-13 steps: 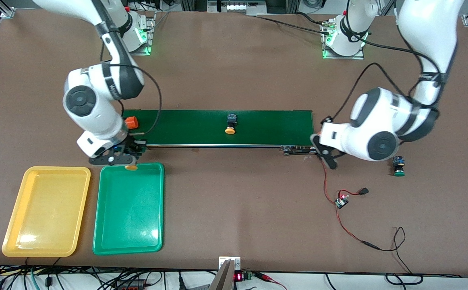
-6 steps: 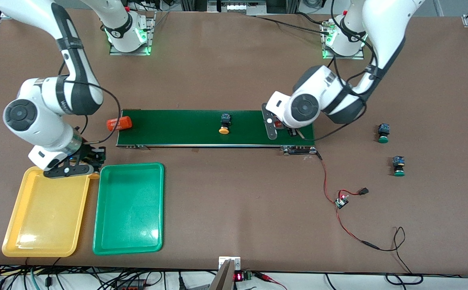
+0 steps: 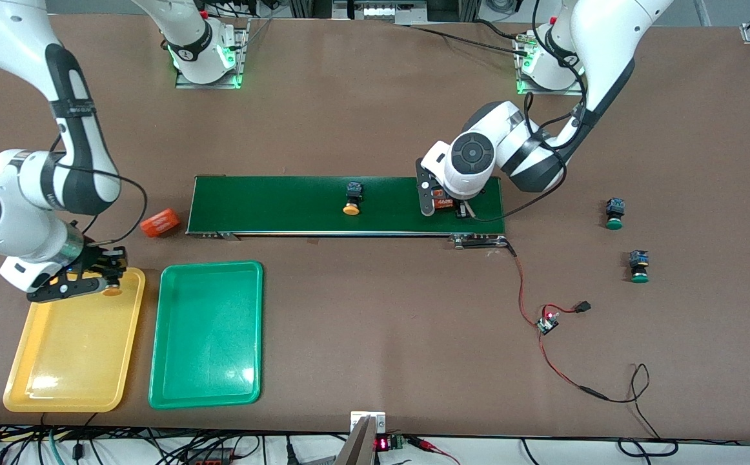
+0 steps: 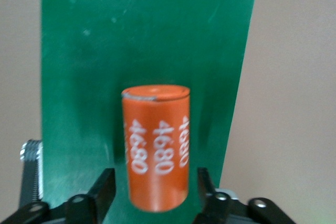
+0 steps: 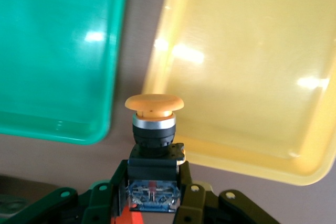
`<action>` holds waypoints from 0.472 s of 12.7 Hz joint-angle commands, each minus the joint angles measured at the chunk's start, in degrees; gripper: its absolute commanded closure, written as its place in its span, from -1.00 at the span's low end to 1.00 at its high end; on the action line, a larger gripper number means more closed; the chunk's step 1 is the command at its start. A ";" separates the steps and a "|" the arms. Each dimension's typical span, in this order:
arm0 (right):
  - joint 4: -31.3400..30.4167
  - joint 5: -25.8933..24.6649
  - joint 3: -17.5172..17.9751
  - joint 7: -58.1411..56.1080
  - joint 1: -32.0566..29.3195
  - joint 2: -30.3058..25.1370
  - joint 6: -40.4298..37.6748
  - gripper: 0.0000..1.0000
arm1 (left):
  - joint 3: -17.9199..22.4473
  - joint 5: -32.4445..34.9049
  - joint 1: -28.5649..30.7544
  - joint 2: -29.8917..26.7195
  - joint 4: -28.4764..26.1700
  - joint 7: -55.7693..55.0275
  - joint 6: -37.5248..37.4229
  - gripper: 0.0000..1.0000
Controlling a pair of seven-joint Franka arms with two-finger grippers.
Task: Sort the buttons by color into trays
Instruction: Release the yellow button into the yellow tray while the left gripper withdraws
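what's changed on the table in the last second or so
The right gripper carried its orange-yellow button from the green tray to over the yellow tray. The left gripper swung onto the conveyor belt, around an orange cylinder. Both green buttons stayed.

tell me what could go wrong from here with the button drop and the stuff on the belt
1. The right gripper holds the orange-capped push-button switch over the shallow yellow plastic tray's edge nearest the green plastic tray; released here, it might land between them.
2. The left gripper, jaws apart, straddles an orange cylinder marked 4680 on the dark-green conveyor belt, which could roll off.
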 commanded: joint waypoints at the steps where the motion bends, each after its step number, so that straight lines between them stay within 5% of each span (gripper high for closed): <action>1: 4.69 -0.28 0.90 -6.39 -4.10 4.12 0.76 0.74 | -0.40 -0.30 2.49 -5.72 0.69 0.57 -5.48 -1.00; 3: 4.78 -0.37 0.90 -8.86 -5.60 5.71 5.06 0.68 | 2.13 -3.37 3.73 -9.06 4.54 0.13 -12.59 -1.00; 6: 4.87 -0.37 0.82 -9.75 -7.09 8.26 10.68 0.52 | 12.92 -9.17 3.73 -12.93 8.25 -5.13 -17.80 -1.00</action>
